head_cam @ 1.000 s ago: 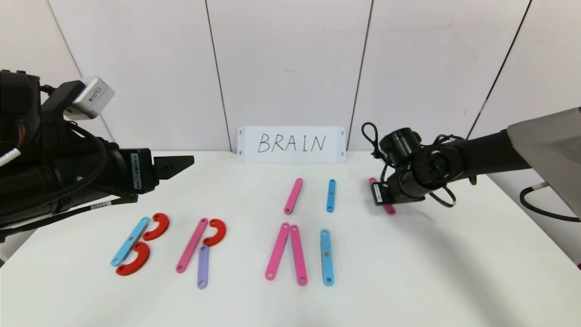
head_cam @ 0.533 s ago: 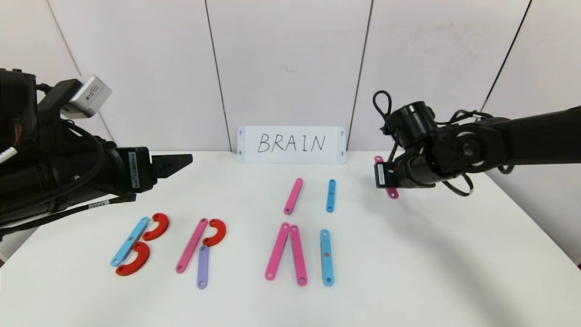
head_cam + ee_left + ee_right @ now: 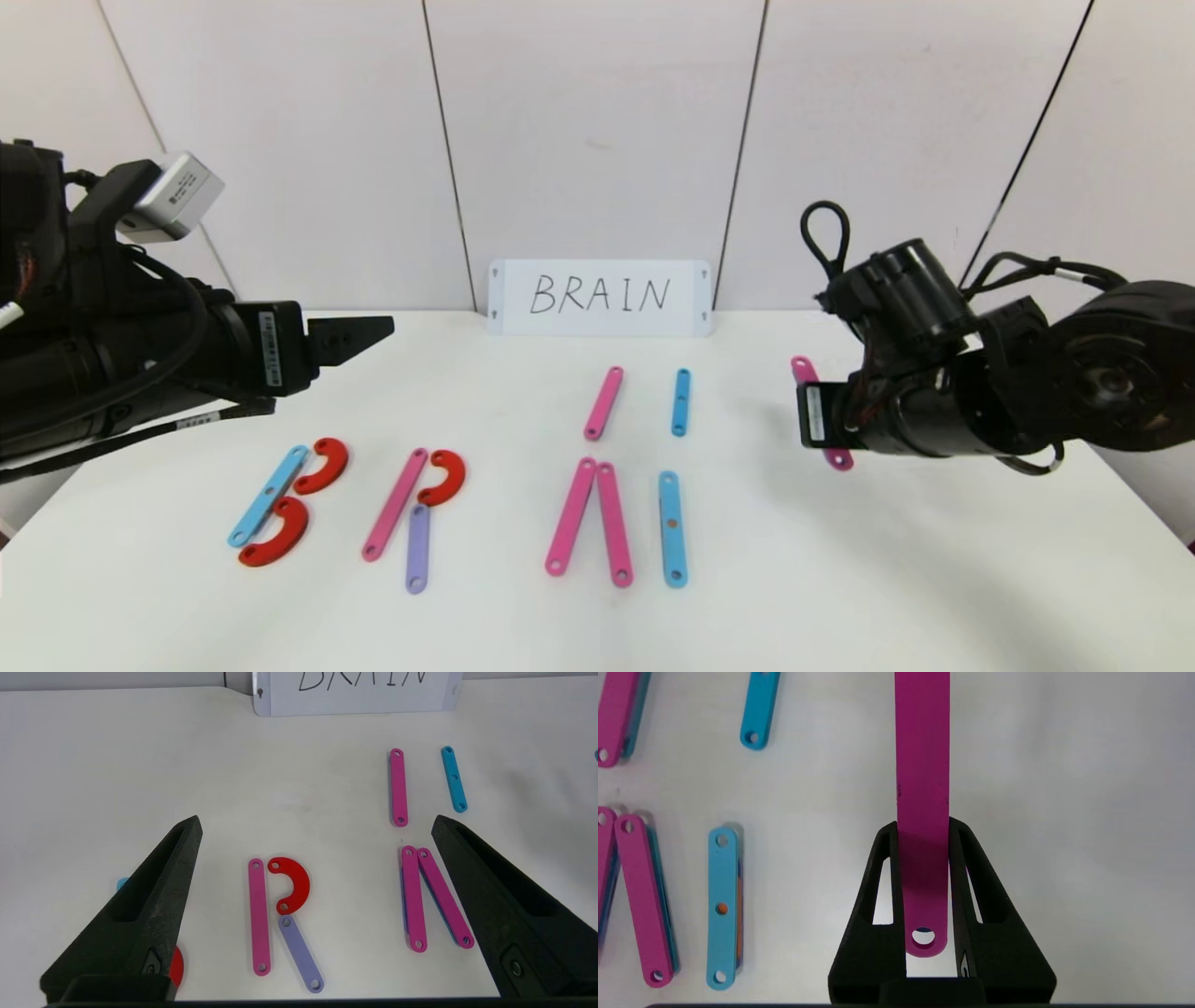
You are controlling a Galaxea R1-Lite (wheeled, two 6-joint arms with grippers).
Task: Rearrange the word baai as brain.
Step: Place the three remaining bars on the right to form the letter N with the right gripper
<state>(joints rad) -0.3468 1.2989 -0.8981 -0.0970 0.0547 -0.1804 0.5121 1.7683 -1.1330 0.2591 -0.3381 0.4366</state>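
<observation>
While B, R, A, I sit in front of the card [image 3: 598, 297] | N undone | R gripper [image 3: 923, 858] clamps pink strip [image 3: 922, 765] right of card | L gripper [image 3: 317, 868] wide, idle

A plain white table [image 3: 878, 579] fills the near part of the room, its top smooth and matte, with soft grey shadows lying across its right side. Behind it stands a pale wall [image 3: 597, 131] of large flat panels, split by thin dark seams that run from top to bottom and lean outward toward the sides. A white card [image 3: 599, 297] handwritten BRAIN leans against the wall at the table's far edge. The light is even and diffuse.
</observation>
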